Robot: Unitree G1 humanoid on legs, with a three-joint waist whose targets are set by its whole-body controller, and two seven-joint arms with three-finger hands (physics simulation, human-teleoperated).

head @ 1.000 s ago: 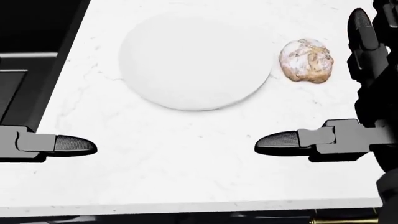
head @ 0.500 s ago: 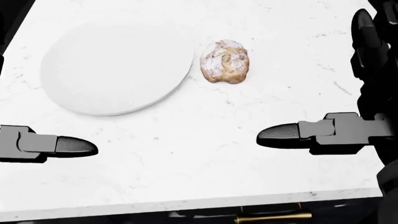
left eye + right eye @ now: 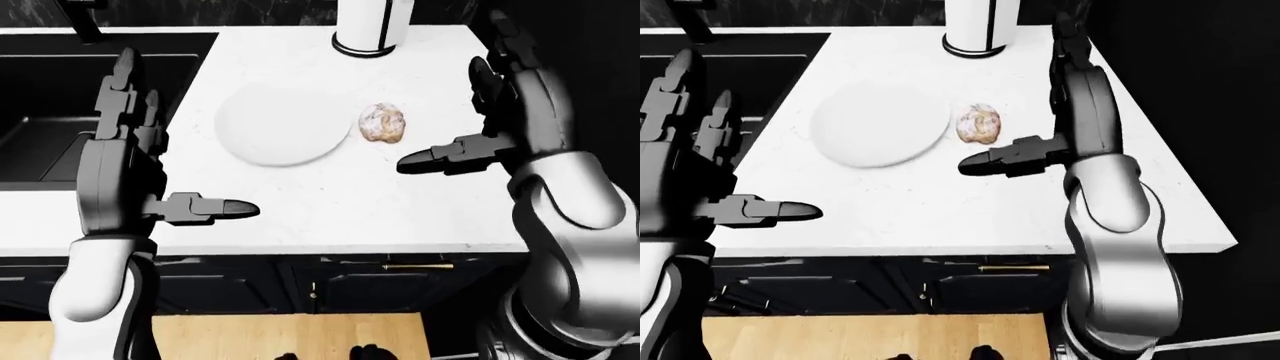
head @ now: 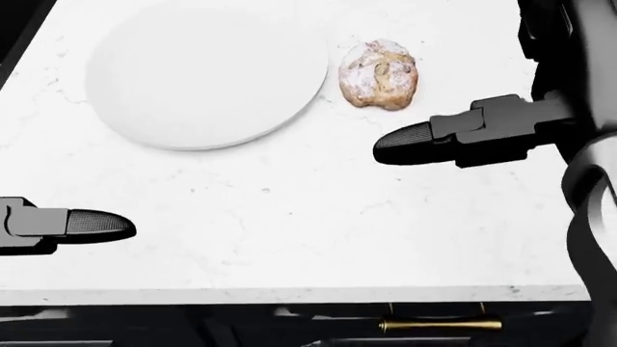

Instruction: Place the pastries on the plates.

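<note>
A white plate [image 4: 207,72] lies flat on the white marble counter [image 4: 289,217]. A round, powdered brown pastry [image 4: 379,74] lies on the counter just right of the plate's rim, apart from it. My right hand [image 3: 470,127] is open and empty, right of and below the pastry in the head view, with its thumb [image 4: 410,143] pointing left. My left hand [image 3: 150,150] is open and empty near the counter's lower left edge, with its thumb [image 4: 92,224] pointing right.
A dark sink [image 3: 60,112] sits left of the counter. A white cylinder [image 3: 370,26] on a dark base stands above the plate. Dark cabinets with a brass handle [image 3: 415,266] and a wooden floor [image 3: 280,337] lie below the counter edge.
The camera has shifted, so plate and pastry slid left in the head view, then slightly back right and up. My right hand has moved up in view, closer to the pastry.
</note>
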